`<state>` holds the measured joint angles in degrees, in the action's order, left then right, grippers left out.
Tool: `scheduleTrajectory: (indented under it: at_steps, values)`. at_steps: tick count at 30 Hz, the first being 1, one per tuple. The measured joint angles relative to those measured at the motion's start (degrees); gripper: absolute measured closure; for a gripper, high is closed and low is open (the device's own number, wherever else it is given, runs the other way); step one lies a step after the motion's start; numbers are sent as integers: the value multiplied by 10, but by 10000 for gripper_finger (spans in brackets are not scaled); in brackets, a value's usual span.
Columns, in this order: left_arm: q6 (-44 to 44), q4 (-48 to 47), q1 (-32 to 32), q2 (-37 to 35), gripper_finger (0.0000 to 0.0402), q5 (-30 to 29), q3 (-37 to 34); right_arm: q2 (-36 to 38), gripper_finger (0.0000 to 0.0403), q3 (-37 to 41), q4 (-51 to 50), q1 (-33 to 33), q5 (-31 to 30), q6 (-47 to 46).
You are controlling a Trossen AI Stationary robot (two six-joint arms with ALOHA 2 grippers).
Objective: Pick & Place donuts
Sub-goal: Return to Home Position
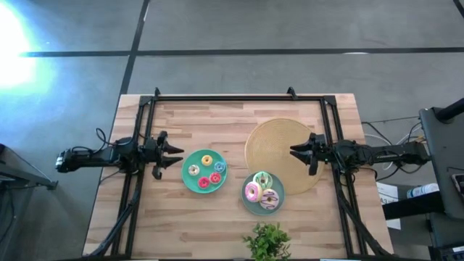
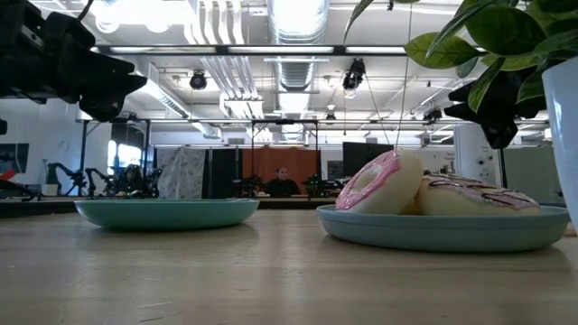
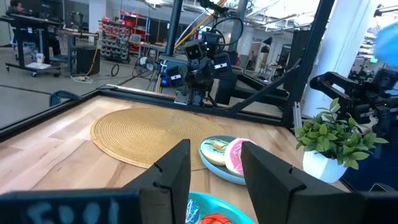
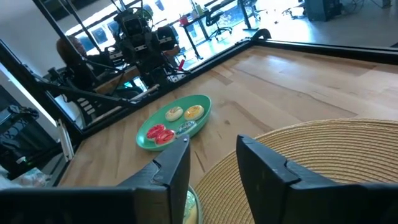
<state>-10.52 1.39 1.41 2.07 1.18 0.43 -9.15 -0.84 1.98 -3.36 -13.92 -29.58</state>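
donuts (image 1: 253, 191) are being found on plates only, none on bare wood and none in a claw. small donuts (image 1: 206, 160), yellow, red and pale, are being carried by the green plate (image 1: 184, 176) left of the table's middle. larger donuts (image 2: 375, 185), iced pink, green and white-purple, are being carried leaning together by the teal plate (image 1: 246, 205) nearer the front edge. its rim is touching or overlapping the woven mat (image 1: 279, 141); which of the two cannot be told. left gripper (image 1: 177, 157) is being held released and empty at the outer rim of the green plate, fingers pointing across it. the small donuts are lying straight ahead, and this is being logged as the nearer arm to them. right gripper (image 1: 296, 152) is likewise being held released and empty, over the mat, with the teal plate lying ahead and off toward the front edge. rings, so no long axis is being noted. judgement: placing is being taken as finished and both arms as standing still. each claw is being expected to stay where it is, so nothing is being judged to stand in the path. potted plant (image 1: 268, 241) is being noted just beside the teal plate, well apart from both arms.
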Motion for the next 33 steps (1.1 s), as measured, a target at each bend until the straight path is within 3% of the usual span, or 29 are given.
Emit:
scheduleTrajectory:
  at_steps: [33]
  values:
    - [0, 0, 0, 0, 284, 0, 0, 0, 271, 0, 0, 0, 0, 0]
